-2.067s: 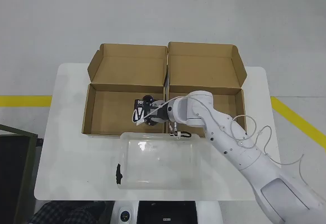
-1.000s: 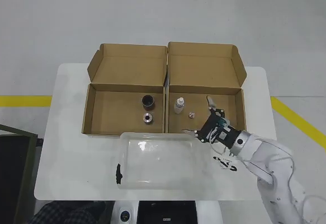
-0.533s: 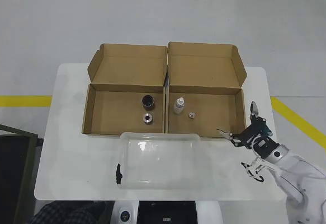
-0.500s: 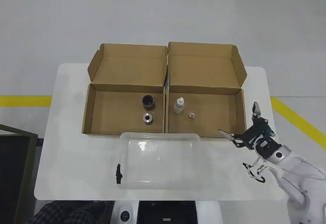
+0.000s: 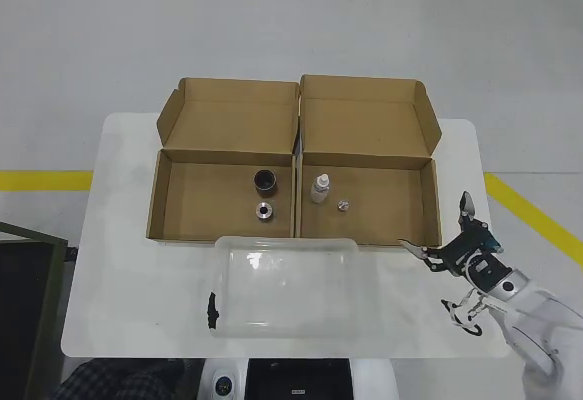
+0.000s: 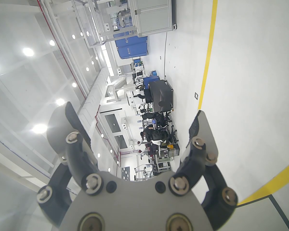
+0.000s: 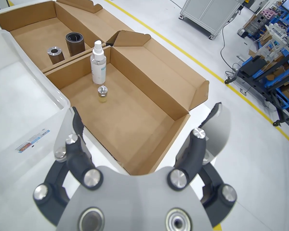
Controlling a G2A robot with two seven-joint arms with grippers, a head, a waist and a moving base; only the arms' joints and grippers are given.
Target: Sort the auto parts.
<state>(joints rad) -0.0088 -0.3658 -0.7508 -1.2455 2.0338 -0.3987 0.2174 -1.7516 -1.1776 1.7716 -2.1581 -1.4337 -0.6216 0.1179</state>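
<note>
Top view: right gripper (image 5: 434, 222) wide open, empty, near brown cardboard box (image 5: 381, 215) wall; may bump it. Left gripper (image 6: 134, 111) open, empty.

Inspector: Lighting?
Robot: Bright, even, from overhead. Ceiling lamps (image 6: 39, 128) flare white behind my left gripper (image 6: 134, 110).
Inspector: Shadows, glare?
Robot: Soft shadows only, along the inner walls of the cardboard boxes (image 5: 201, 200). The clear tray (image 5: 291, 290) carries small white glints; the table (image 5: 126, 260) is near washed out.
Inspector: Distortion?
Robot: My wrist views bow at the edges: the yellow floor line (image 6: 208, 49) curves.
</note>
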